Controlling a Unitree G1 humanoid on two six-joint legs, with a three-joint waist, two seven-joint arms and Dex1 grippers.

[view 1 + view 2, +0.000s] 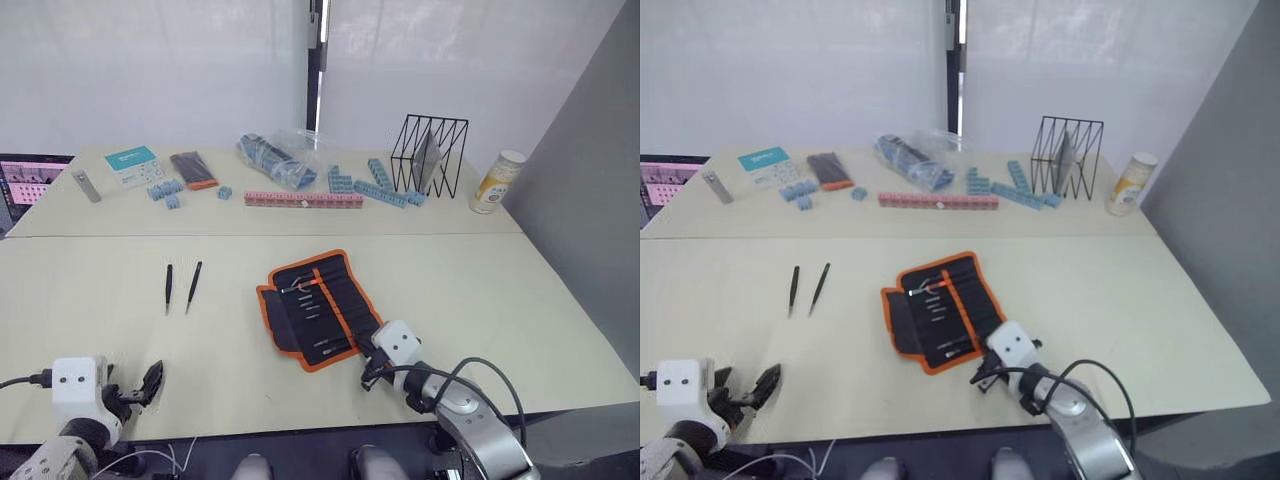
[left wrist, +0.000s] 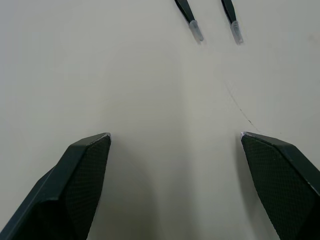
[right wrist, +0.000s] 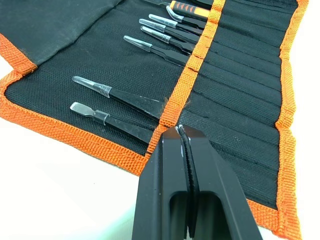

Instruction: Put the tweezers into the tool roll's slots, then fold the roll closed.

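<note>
The tool roll [image 1: 318,308] lies open on the near table, black with orange edging and an orange inner stripe [image 3: 192,75]. Several tweezers [image 3: 150,50] sit in its slots [image 3: 245,65], their clear-capped tips pointing out. Two loose black tweezers [image 1: 168,288] [image 1: 193,286] lie side by side to the roll's left. My right gripper [image 1: 370,368] is shut at the roll's near right corner, its tip [image 3: 182,134] over the orange stripe with nothing seen between the fingers. My left gripper [image 1: 150,385] stands open near the table's front left edge, the loose tweezers' tips [image 2: 192,22] ahead of it.
On the far table stand a black wire rack [image 1: 430,155], a can [image 1: 497,182], a pink strip [image 1: 303,199], blue blocks [image 1: 385,190], a plastic bag [image 1: 280,158], a small black-and-orange case [image 1: 193,169] and a teal box [image 1: 133,165]. A screen [image 1: 25,185] sits far left.
</note>
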